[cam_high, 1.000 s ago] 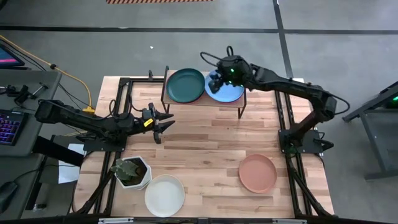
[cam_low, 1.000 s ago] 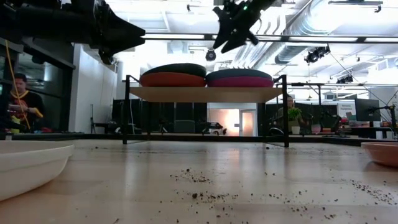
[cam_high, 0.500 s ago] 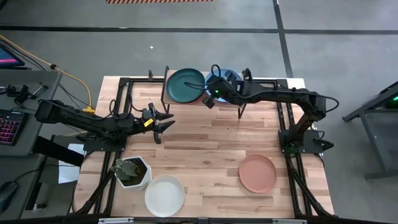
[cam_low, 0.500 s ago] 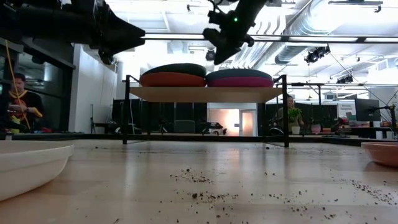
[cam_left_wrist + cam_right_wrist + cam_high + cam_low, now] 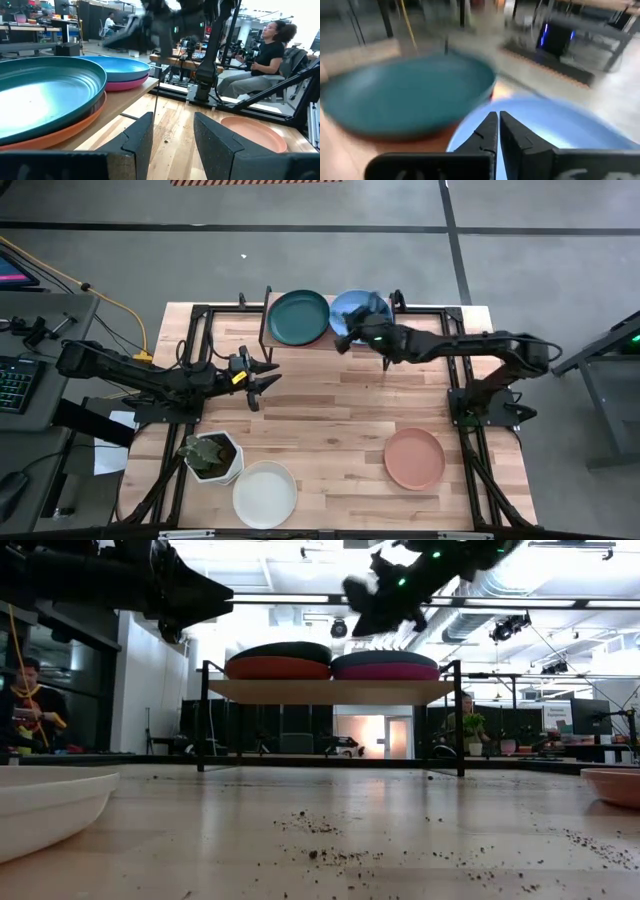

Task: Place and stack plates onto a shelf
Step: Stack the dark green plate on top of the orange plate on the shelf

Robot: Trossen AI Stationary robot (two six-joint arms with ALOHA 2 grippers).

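Observation:
The shelf (image 5: 330,690) stands at the table's far middle on thin black legs. On it are two stacks: a dark teal plate (image 5: 300,317) on a red plate (image 5: 278,668), and a light blue plate (image 5: 352,308) on a magenta plate (image 5: 385,671). My right gripper (image 5: 343,343) is shut and empty. It hovers above the blue plate's near edge (image 5: 555,125) and also shows in the low view (image 5: 362,598). My left gripper (image 5: 264,375) is open and empty, in the air left of the shelf. A white plate (image 5: 265,493) and a salmon plate (image 5: 414,458) lie flat on the table near its front edge.
A white hexagonal plant pot (image 5: 212,455) stands at the near left beside the white plate. Soil crumbs (image 5: 330,840) lie on the bare wood between the shelf and the two loose plates. People (image 5: 265,55) sit in the room beyond the table.
My right gripper has drawn back from over the light blue plate toward the table's near edge, and its arm has stretched out lower and more level. The blue plate stays on the magenta one. My left arm has kept still.

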